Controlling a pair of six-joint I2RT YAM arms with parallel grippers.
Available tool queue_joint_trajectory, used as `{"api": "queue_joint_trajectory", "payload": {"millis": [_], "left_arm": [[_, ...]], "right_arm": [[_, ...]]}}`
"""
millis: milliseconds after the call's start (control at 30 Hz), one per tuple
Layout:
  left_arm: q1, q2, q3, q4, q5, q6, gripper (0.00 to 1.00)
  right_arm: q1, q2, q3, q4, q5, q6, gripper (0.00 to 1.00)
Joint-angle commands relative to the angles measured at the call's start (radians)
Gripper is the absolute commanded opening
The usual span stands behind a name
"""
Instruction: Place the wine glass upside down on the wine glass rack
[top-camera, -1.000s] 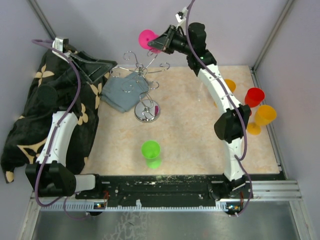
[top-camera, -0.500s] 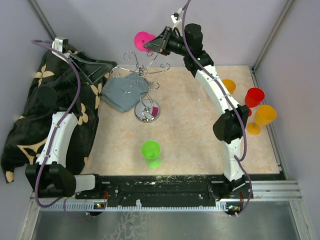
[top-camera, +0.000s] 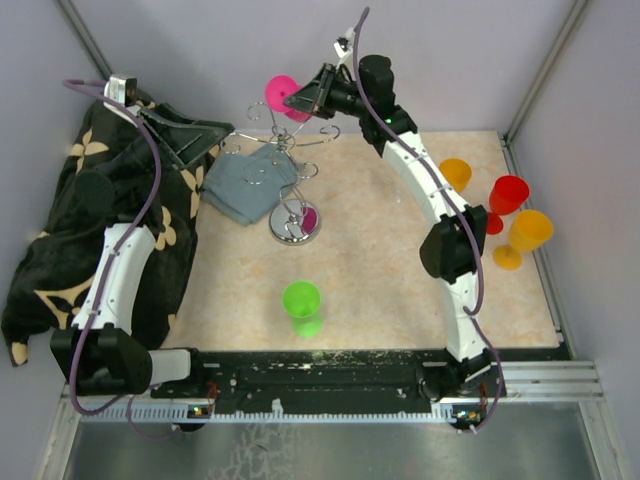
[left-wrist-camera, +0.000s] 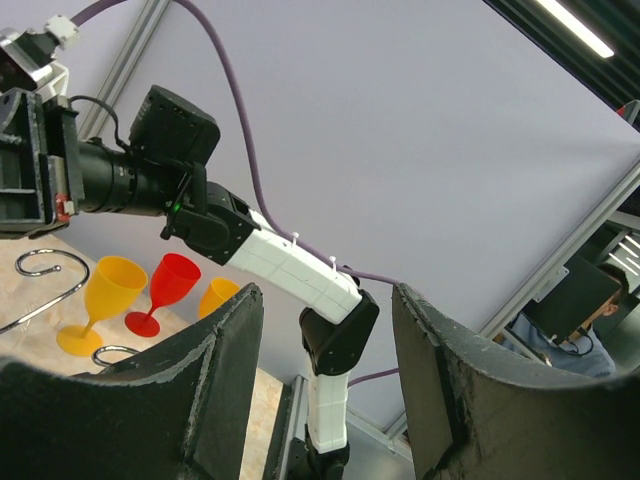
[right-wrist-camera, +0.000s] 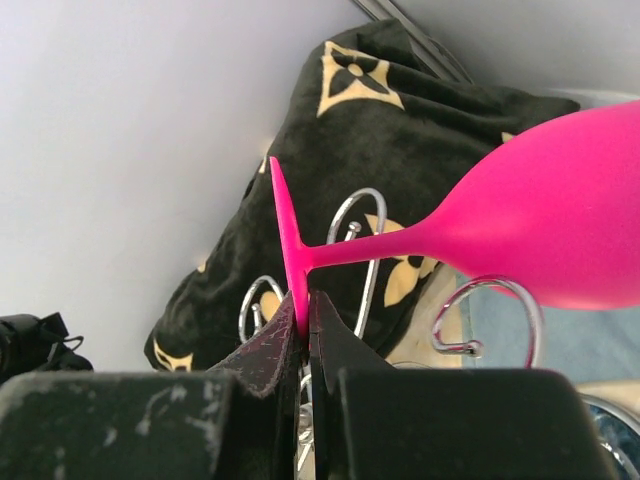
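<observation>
Pinching the foot of the pink wine glass (right-wrist-camera: 560, 215), your right hand (right-wrist-camera: 303, 302) is clamped tight. The thin disc lies flat between its two fingers (right-wrist-camera: 262, 350).

And where do you have the glass itself?

You hold it upside down in the air, with the bowl hanging below the foot. From above it sits over the far upper loops of the wine glass rack (top-camera: 287, 165), seen against the back wall. From your right wrist, one wire loop curls just beside the bowl and another rises behind the stem. Whether either touches the glass cannot be told.

Is your rack upright?

Yes. Its round shiny base (top-camera: 295, 232) rests on the worktop (top-camera: 390, 270), right beside a corner of a folded grey cloth (top-camera: 240, 190).

What about your left hand?

Your left hand (top-camera: 208, 143) hangs over the black blanket with gold flowers (top-camera: 50, 260) at the left edge, near the rack. Its fingers are spread apart with nothing between them. Its wrist view looks through that gap at your right arm (left-wrist-camera: 290, 270).

What else do you have on the worktop?

A green glass (top-camera: 300, 298) stands in the middle, on your side of the rack. Two orange glasses (top-camera: 455, 172) and a red glass (top-camera: 508, 192) are grouped at the right edge, well apart from the rack.
</observation>
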Motion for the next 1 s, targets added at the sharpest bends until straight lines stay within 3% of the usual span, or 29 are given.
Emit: {"api": "queue_joint_trajectory", "payload": {"millis": [0, 967], "left_arm": [[0.004, -0.013, 0.008, 0.018, 0.015, 0.008, 0.60], [0.004, -0.035, -0.018, 0.021, 0.011, 0.004, 0.60]], "right_arm": [[0.011, 0.003, 0.061, 0.023, -0.016, 0.008, 0.00], [0.005, -0.078, 0.039, -0.081, 0.005, -0.042, 0.00]]}}
